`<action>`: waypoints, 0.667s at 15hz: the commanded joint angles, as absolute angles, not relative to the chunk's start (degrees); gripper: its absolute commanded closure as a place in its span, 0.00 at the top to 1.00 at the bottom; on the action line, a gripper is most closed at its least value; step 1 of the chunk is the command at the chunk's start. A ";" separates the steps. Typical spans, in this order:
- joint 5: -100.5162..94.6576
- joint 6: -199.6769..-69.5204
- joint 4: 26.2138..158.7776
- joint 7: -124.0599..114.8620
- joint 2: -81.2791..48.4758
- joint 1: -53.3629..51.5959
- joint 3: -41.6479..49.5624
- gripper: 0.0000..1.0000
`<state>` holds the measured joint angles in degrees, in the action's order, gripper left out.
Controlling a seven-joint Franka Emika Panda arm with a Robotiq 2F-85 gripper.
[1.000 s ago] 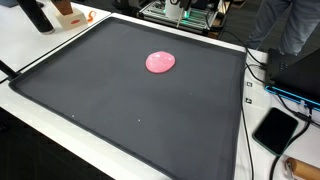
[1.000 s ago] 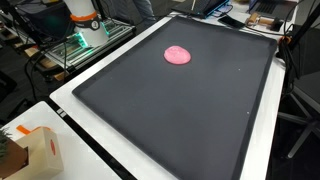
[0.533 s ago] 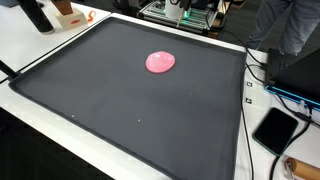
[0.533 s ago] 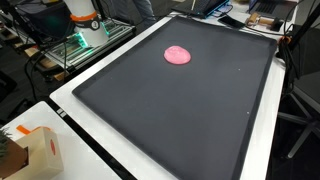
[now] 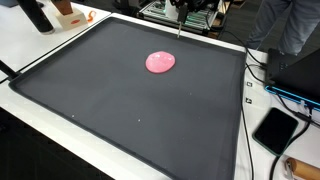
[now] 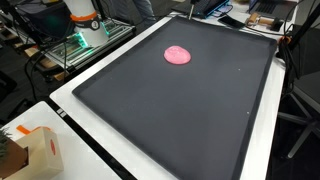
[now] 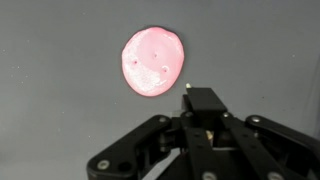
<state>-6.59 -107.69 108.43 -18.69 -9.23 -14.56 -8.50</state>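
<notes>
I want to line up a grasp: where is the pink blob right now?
The pink blob lies on the black mat, toward its far edge in both exterior views; in the wrist view it sits up-left of the gripper, untouched.

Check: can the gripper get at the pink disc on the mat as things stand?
Probably yes: the pink disc lies alone on the black mat, nothing over it, with the gripper hanging above close by; its jaws hold a black piece with a thin tip.
</notes>
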 commanded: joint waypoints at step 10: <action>-8.80 -115.19 120.70 -8.47 -7.93 -13.15 -9.22 0.03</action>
